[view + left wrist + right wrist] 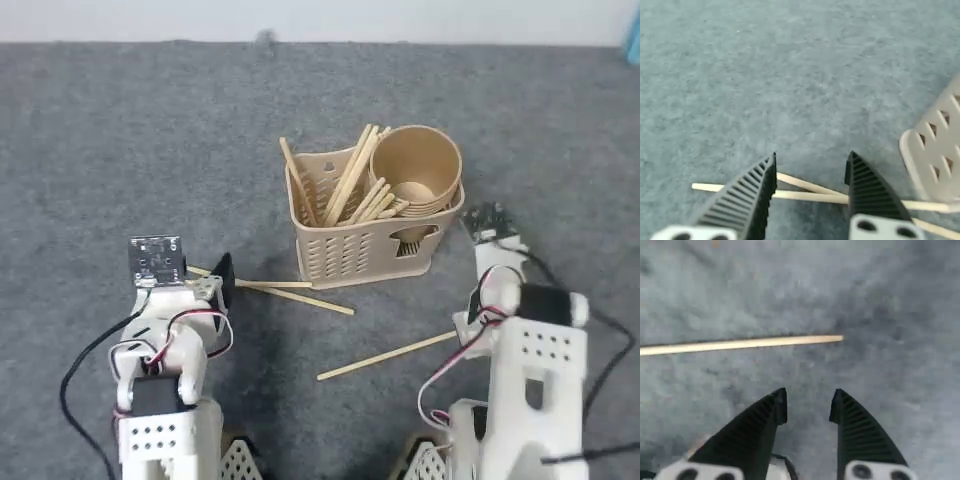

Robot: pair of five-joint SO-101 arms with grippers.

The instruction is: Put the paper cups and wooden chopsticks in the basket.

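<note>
A beige slotted basket (365, 250) stands mid-carpet, holding stacked paper cups (422, 168) and several wooden chopsticks (352, 182). Two crossed chopsticks (285, 290) lie on the carpet to its left. My left gripper (208, 278) hangs over their near ends. In the left wrist view it (812, 162) is open, with the crossed chopsticks (807, 192) lying between its fingers and the basket corner (932, 155) beyond. A third chopstick (388, 355) lies in front of the basket. My right gripper (809, 397) is open above bare carpet, a short way from that chopstick (740, 344).
Grey carpet (150, 130) covers the whole work area, with open room behind and to both sides of the basket. The right arm's body (525, 360) stands at the lower right, close to the basket's right side. A pale wall edge runs along the back.
</note>
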